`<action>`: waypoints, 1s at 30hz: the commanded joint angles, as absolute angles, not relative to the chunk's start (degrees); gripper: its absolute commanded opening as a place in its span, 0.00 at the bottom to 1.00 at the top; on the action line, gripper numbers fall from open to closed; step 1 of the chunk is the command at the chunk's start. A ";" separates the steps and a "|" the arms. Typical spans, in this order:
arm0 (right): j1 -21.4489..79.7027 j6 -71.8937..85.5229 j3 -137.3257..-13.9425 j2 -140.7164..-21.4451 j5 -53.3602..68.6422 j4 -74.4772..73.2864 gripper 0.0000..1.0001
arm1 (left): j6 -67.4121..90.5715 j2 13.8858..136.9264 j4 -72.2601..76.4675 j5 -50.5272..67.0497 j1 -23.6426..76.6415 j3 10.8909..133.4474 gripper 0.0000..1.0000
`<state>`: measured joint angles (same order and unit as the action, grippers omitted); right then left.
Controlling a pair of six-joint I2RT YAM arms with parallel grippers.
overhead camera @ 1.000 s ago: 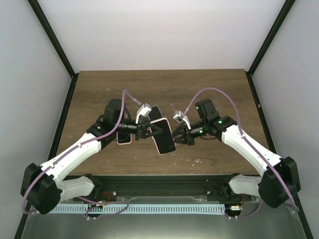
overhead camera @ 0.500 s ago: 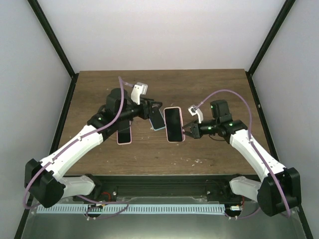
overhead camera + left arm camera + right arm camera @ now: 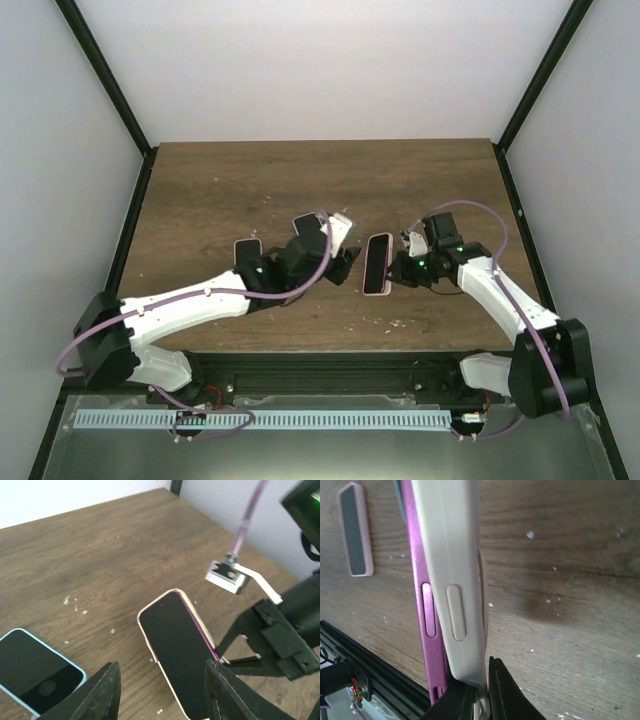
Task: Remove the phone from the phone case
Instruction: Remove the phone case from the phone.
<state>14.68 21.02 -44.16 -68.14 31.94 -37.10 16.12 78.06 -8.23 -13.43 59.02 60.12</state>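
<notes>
A phone with a black screen and magenta edge (image 3: 426,625) sits in a cream case (image 3: 451,575). In the top view it (image 3: 377,264) is held tilted in the air above the table's middle right. My right gripper (image 3: 399,269) is shut on the case's edge (image 3: 482,682). My left gripper (image 3: 349,263) is open and empty just left of the phone. In the left wrist view its fingers (image 3: 97,695) flank the near end of the phone's screen (image 3: 177,647) without touching it.
A phone in a light blue case (image 3: 36,675) lies flat to the left, also in the top view (image 3: 303,222). A phone in a pink case (image 3: 246,248) lies further left and shows in the right wrist view (image 3: 355,530). White crumbs dot the wooden table (image 3: 420,190).
My left gripper has let go of the blue-cased phone, which now lies on the table, and swung in toward the cream-cased phone. My right gripper has shifted that phone right and tipped it.
</notes>
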 commanded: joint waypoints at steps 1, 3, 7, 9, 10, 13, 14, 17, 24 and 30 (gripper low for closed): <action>14.24 25.84 -43.68 -71.39 31.71 -34.57 0.01 | 13.42 82.61 -5.05 -21.18 63.99 59.20 0.47; 14.20 26.46 -44.02 -72.93 31.80 -33.87 0.01 | 12.79 85.42 -4.96 -21.31 65.30 60.22 0.46; 14.15 27.64 -45.30 -75.67 30.20 -34.11 0.01 | 10.26 90.56 -5.22 -22.39 67.06 62.64 0.43; 14.16 28.17 -45.29 -76.78 30.11 -34.02 0.01 | 9.61 92.35 -3.59 -20.34 67.21 62.31 0.39; 14.18 28.55 -45.15 -77.20 30.25 -33.90 0.01 | 9.63 92.90 -2.25 -19.47 67.30 61.83 0.39; 14.23 29.17 -45.05 -78.86 30.23 -33.44 0.01 | 10.37 95.02 -0.09 -16.87 67.43 61.31 0.42; 14.17 29.07 -45.18 -79.70 30.17 -33.50 0.01 | 10.59 95.96 0.30 -16.41 67.56 61.40 0.44; 14.20 28.62 -45.81 -81.98 30.02 -33.63 0.01 | 10.71 98.79 1.38 -15.91 68.29 61.88 0.46; 14.13 28.90 -45.72 -83.76 30.34 -33.40 0.01 | 11.04 103.02 3.05 -15.18 69.96 62.63 0.47; 14.15 29.00 -45.53 -83.62 30.86 -33.33 0.01 | 10.91 105.93 1.68 -16.96 69.96 63.50 0.43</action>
<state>14.22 28.36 -43.81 -82.94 30.37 -35.48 10.87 104.36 0.82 -15.88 69.95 61.73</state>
